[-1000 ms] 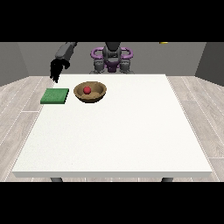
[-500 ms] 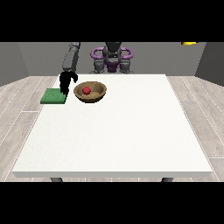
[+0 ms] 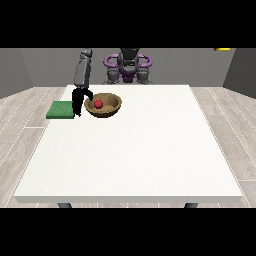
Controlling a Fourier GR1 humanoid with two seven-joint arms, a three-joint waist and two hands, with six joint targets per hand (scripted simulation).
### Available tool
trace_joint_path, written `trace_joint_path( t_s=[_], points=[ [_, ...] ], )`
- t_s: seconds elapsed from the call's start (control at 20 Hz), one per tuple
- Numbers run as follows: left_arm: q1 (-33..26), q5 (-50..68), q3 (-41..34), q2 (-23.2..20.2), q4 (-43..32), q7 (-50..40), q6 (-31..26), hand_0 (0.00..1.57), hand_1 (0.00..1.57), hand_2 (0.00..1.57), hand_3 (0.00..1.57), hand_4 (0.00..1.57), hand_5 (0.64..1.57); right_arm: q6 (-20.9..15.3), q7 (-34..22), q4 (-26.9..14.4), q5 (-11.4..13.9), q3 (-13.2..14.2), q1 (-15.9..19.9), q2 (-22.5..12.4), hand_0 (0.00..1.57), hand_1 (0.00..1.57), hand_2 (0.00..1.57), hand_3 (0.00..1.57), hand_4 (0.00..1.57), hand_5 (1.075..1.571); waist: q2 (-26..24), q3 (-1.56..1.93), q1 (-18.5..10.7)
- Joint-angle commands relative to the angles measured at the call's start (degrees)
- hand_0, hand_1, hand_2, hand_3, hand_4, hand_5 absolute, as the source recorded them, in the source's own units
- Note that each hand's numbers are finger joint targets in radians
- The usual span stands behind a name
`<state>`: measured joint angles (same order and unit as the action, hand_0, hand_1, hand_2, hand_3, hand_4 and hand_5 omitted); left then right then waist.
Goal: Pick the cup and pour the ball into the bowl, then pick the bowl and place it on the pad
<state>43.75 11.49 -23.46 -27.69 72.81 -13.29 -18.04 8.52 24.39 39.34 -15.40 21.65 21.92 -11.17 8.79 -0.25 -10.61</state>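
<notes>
bowl brown | ball red | pad green | table white

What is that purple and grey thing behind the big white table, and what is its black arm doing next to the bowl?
That is a robot shaped a bit like a person. The camera stands across the white table and looks back at it, so the robot seems small and far away. On the table lies a flat green square pad. Beside it stands a brown wooden bowl with a small red ball inside. The black hand at the view's left hangs on a grey arm between the pad and the bowl, right by the bowl's rim. I cannot tell whether it is holding the bowl yet. Its other hand is not in the picture.
</notes>
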Motion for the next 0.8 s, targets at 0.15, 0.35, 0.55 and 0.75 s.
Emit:
trace_joint_path(
  t_s=[0.15,0.35,0.55,0.75],
  points=[
    [-1.42,4.02,-2.47,-4.30,1.94,-1.06,-2.64,0.00,0.00,0.00,0.00,1.01,1.539,1.92,7.61,-5.44,1.02,-0.31,0.06,-0.46,0.00,0.00,0.00,0.00,0.47,1.548,3.20,0.31,0.41],
    [-2.51,3.42,-1.96,-3.85,2.56,1.08,-2.46,0.00,0.00,0.00,0.00,1.02,1.538,-3.14,3.60,-4.43,0.50,-0.47,5.12,1.38,0.00,0.00,0.00,0.00,0.46,1.547,3.74,0.28,-0.86],
    [-4.06,6.22,-4.37,-6.21,0.14,-0.01,-4.01,0.00,0.00,0.00,0.00,1.02,1.537,-3.74,2.89,-5.64,1.45,-2.21,4.51,2.89,0.00,0.00,0.00,0.00,0.46,1.550,1.53,0.27,0.71],
    [0.07,9.03,-4.73,-9.62,0.48,-4.06,-5.13,0.00,0.00,0.00,0.00,1.02,1.543,-7.35,3.27,-7.81,1.45,-1.69,7.70,4.03,0.00,0.00,0.00,0.00,0.50,1.556,3.16,0.31,-0.24]
  ],
)
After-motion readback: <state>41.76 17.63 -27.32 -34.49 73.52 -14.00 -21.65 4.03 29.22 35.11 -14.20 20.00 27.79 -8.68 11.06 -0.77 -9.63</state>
